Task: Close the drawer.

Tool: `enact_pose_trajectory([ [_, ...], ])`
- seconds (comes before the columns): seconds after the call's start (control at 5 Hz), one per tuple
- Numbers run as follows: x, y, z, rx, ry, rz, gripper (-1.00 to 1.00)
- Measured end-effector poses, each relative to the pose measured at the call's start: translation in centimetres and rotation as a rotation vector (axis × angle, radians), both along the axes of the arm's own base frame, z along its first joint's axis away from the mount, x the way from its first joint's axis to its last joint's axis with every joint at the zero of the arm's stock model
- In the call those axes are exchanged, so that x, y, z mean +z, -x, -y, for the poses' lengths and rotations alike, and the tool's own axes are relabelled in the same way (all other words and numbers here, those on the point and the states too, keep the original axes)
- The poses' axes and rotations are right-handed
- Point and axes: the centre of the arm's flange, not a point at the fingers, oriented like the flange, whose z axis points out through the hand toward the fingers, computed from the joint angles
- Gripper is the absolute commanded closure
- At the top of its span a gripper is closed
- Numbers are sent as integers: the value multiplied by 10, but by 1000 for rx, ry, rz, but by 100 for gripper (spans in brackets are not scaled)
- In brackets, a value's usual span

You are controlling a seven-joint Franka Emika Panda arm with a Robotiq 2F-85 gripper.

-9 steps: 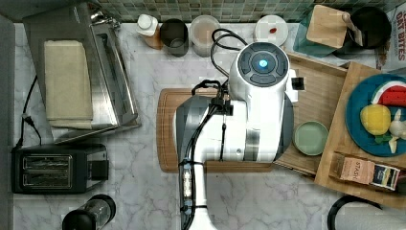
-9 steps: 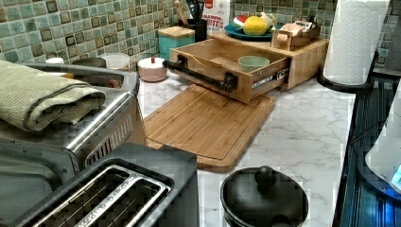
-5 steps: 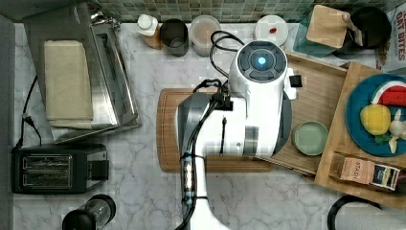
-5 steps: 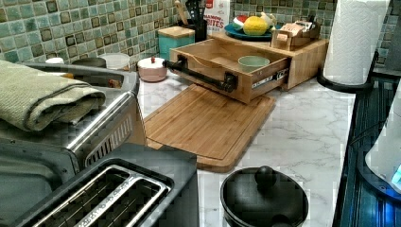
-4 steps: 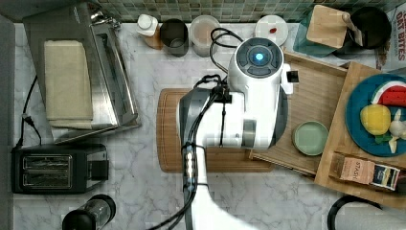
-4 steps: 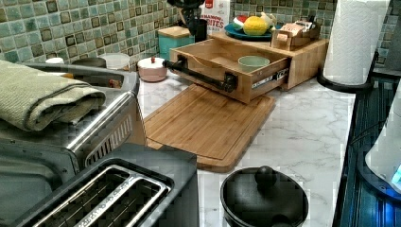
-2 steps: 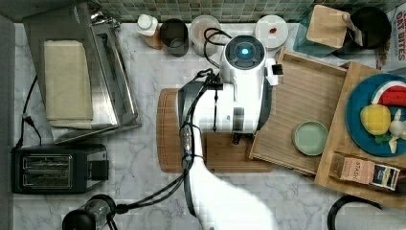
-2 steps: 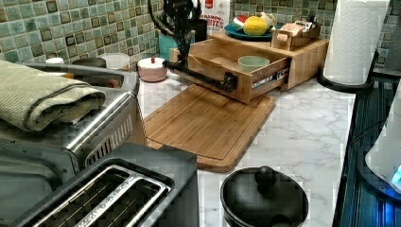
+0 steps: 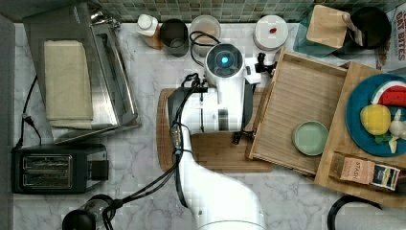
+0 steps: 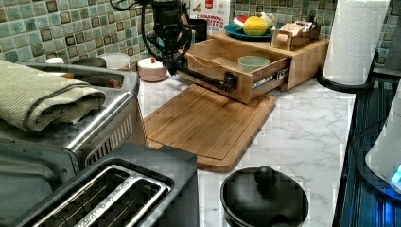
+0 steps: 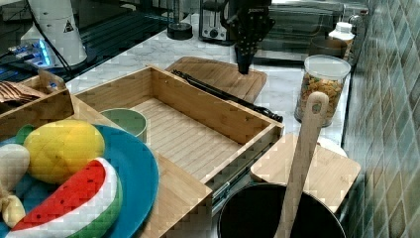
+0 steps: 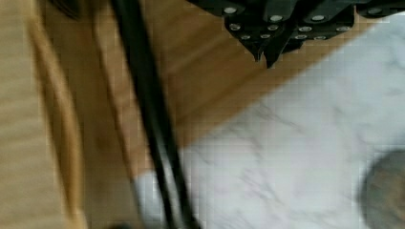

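The drawer point(image 9: 306, 100), a big shallow light-wood box with raised rim walls and a finely ribbed floor, was pulled well out from under the rimless wooden top point(image 9: 347, 129) that carried the round blue plate point(image 9: 356, 103) of toy fruit. In the top view it stuck out toward the top view's left, its front overhanging the flat darker wooden cutting board point(image 9: 210, 151) with rounded corners. A long black bar handle point(image 10: 203, 75) ran along the drawer's front face, and a small pale green bowl point(image 9: 310, 138) sat inside on the ribbed floor, near the wall closest to the wooden top.

The white Panda arm's black gripper point(image 11: 244, 64) hung pointing straight down over the far end of the cutting board, just in front of the drawer's handle and apart from it. In the wrist view the gripper's 2 fingertips point(image 12: 259, 48) were pinched right together with nothing between them, so clenched on air, hovering over the edge where the board met the white marble counter point(image 12: 296, 162). The left view put the gripper at the drawer's front corner nearest the tiled wall.
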Motion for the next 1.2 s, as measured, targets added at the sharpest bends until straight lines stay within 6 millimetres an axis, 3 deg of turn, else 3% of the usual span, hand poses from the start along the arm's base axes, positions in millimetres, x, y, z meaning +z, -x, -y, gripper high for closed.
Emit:
enact_pose_trajectory([
  [0.2,-5,-3,-15,76,48,14,100],
  [0.4,-22,-1,-26,100,69,-82,100],
  [0.8,-66,-10,-23,138,100,-177,100],
  [1.2,-74,-7,-10,136,121,-193,100],
])
